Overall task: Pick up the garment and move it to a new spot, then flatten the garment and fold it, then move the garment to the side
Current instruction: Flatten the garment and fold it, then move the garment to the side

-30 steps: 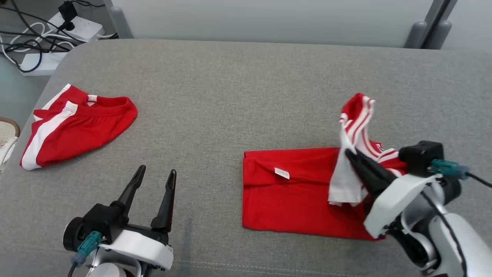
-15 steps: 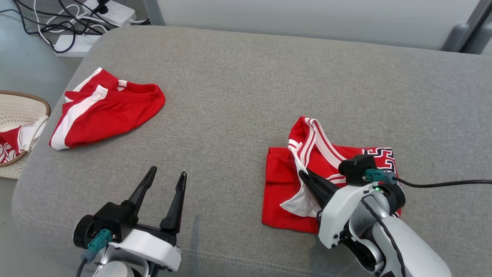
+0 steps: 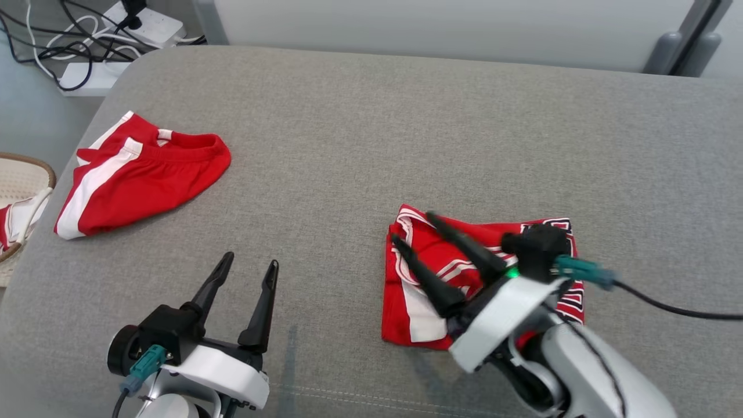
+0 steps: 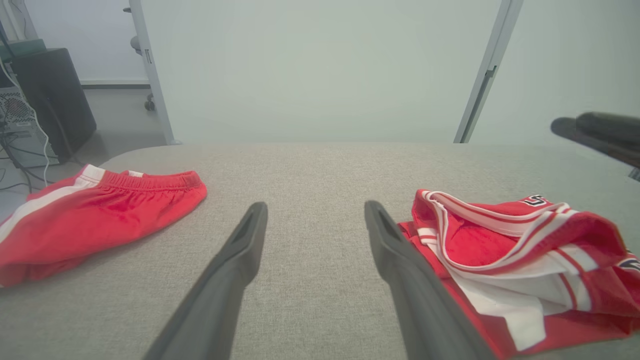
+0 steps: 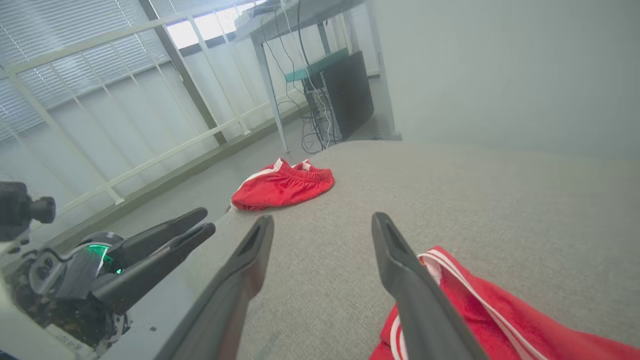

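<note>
Head view: the folded red jersey with white trim (image 3: 397, 307) lies on the grey fabric cushion (image 3: 371, 145) under the right gripper (image 3: 412, 227), spread wide and empty; the left gripper (image 3: 251, 259) is wide too. A snagging fingertip could undo the fold.

Grey fabric-covered worktop (image 3: 360, 128) w/ rounded corners, stitched seam along near edge. Behind it a plain pale wall (image 4: 320, 65) & a grey upright post (image 4: 487, 75). Floor (image 3: 29, 116) pale grey. White power strips (image 3: 150, 26) & tangled black/white cables (image 3: 40, 35) off the far-left corner. Woven basket (image 3: 23, 183) beside the worktop's left edge. Right wrist view: window w/ blinds (image 5: 55, 55), white railing (image 5: 165, 151), black cabinet (image 5: 347, 92) by a desk (image 5: 300, 15), bright daylight.
</note>
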Controlling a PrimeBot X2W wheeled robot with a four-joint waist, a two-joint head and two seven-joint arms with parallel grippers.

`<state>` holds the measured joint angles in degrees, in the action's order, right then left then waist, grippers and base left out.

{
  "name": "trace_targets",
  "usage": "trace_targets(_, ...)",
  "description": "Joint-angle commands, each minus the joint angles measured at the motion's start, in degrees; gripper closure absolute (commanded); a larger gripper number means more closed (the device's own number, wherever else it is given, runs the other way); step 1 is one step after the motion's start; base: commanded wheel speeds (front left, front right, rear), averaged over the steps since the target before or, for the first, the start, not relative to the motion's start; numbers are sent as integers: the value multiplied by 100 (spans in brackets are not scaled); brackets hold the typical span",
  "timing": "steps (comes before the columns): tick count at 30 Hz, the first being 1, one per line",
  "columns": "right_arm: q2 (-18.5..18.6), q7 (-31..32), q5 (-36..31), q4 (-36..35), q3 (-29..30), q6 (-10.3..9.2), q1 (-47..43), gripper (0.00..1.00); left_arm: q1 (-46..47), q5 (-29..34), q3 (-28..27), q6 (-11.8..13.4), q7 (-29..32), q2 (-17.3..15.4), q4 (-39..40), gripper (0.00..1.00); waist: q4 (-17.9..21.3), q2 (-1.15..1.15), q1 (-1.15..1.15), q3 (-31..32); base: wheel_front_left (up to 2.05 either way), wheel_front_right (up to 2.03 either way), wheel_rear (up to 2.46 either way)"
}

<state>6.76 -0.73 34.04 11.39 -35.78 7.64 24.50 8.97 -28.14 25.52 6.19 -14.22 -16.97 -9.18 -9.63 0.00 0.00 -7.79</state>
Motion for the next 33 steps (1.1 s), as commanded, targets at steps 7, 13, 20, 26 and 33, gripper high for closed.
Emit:
trace_targets(7, 608, -1011, -751, -617, 1631, -15, -595, 0, 132, -15, -422, 235, -22, -294, 198, 0, 290, 0, 0, 143, 0, 0, 0)
trace_targets(13, 675, -1298, -1491, -451, 2757, -15, -1267, 0, 29, -49, -564, 360, -21, -409, 265, 0, 417, 0, 0, 284, 0, 0, 0)
trace_targets(20, 603, -1399, -1677, -264, 3190, -15, -1992, 0, -194, -121, -717, 481, -25, -521, 304, 0, 512, 0, 0, 457, 0, 0, 0)
trace_targets(26, 448, -1422, -1695, -223, 3293, -15, -2363, 0, -382, -155, -781, 539, -9, -634, 361, 0, 580, 0, 0, 544, 0, 0, 0)
trace_targets(33, 364, -1425, -1703, -266, 3299, -15, -2448, 0, -468, -158, -782, 616, 34, -679, 443, 0, 609, 0, 0, 590, 0, 0, 0)
